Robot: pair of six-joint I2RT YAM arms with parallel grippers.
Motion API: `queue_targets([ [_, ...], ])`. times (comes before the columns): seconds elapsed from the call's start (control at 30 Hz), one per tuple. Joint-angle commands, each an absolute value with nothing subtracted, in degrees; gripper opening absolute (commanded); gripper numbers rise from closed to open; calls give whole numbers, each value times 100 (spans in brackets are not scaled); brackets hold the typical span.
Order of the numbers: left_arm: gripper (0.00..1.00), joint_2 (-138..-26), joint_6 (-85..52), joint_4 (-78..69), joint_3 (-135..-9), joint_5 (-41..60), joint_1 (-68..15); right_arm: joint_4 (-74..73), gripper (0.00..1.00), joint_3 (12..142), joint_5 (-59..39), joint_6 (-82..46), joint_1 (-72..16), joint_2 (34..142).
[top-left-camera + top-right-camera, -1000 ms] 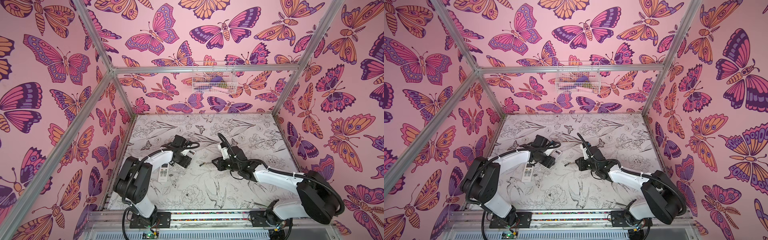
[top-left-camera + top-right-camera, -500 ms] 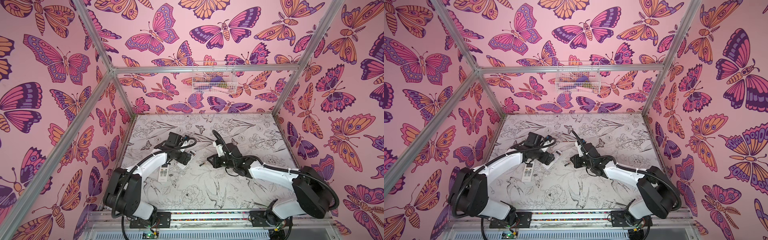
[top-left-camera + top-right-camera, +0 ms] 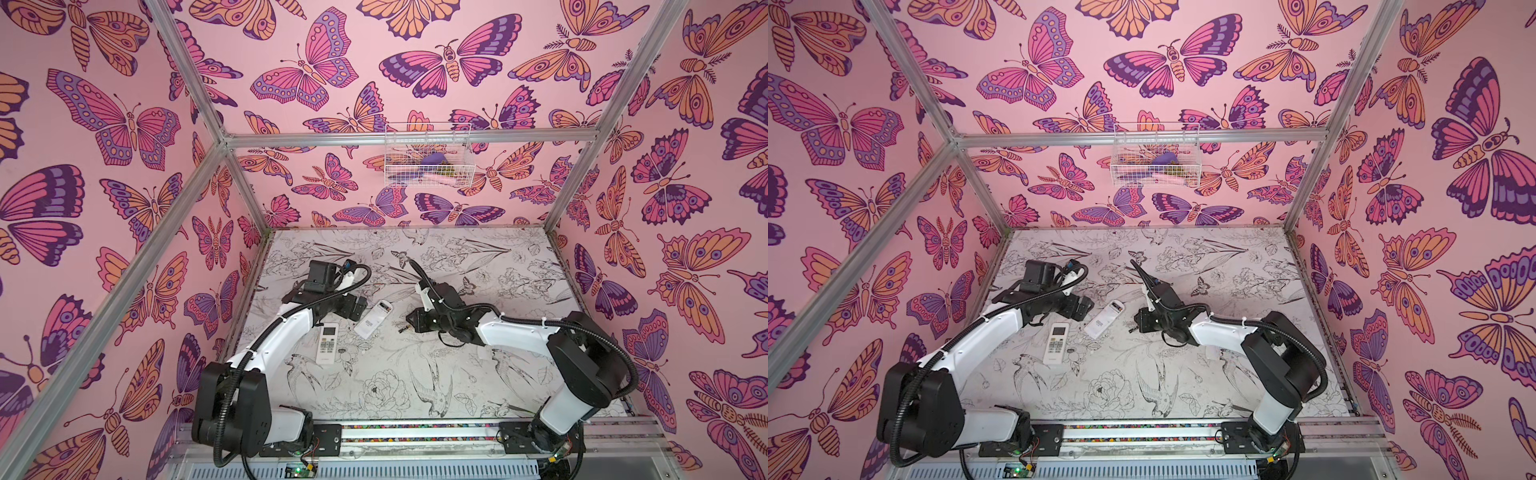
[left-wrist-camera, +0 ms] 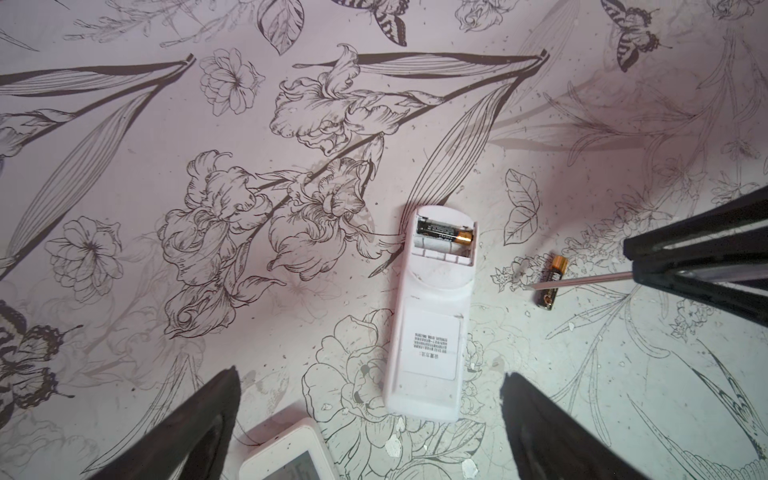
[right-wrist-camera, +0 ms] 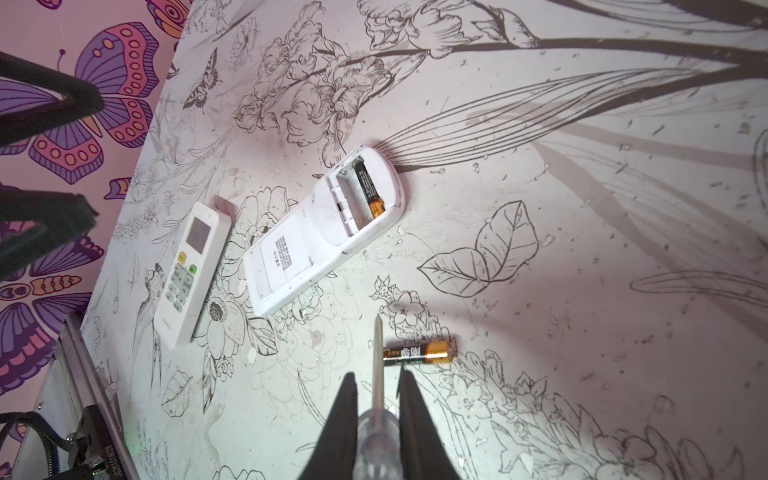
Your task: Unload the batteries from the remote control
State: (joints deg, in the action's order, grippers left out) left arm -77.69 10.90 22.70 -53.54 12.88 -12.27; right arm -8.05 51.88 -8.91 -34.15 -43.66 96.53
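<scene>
A white remote control (image 4: 432,311) lies face down on the mat with its battery bay uncovered. One of the batteries (image 4: 444,232) sits in the bay, black with a gold end. A second battery (image 5: 417,355) lies loose on the mat beside the remote. My left gripper (image 4: 370,436) hangs open just off the remote's lower end, nothing between its fingers (image 4: 199,432). My right gripper (image 5: 376,376) is shut on a clear-handled screwdriver (image 5: 377,361), whose tip points toward the remote, beside the loose battery. Both top views show the remote (image 3: 374,320) (image 3: 1102,320) between the grippers.
A second white remote (image 5: 193,274) lies face up, buttons showing, beside the first and close to my left gripper (image 3: 355,307). A wire basket (image 3: 428,162) hangs on the back wall. Pink butterfly walls close in the mat on three sides.
My left gripper has opened wide, and the face-down remote now shows beside it. The right gripper has shifted a little to the left with the screwdriver.
</scene>
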Motion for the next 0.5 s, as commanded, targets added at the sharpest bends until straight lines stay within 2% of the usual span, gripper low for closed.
queue_targets([
  [0.0, 100, -7594, 1143, 2329, -5300, 1433, -1110, -735, 0, 5412, -743, -3353, -4413, 9707],
  [0.47, 100, -7482, 1193, 2347, -5335, 1363, -967, -857, 0, 5722, -683, -3528, -4369, 10224],
])
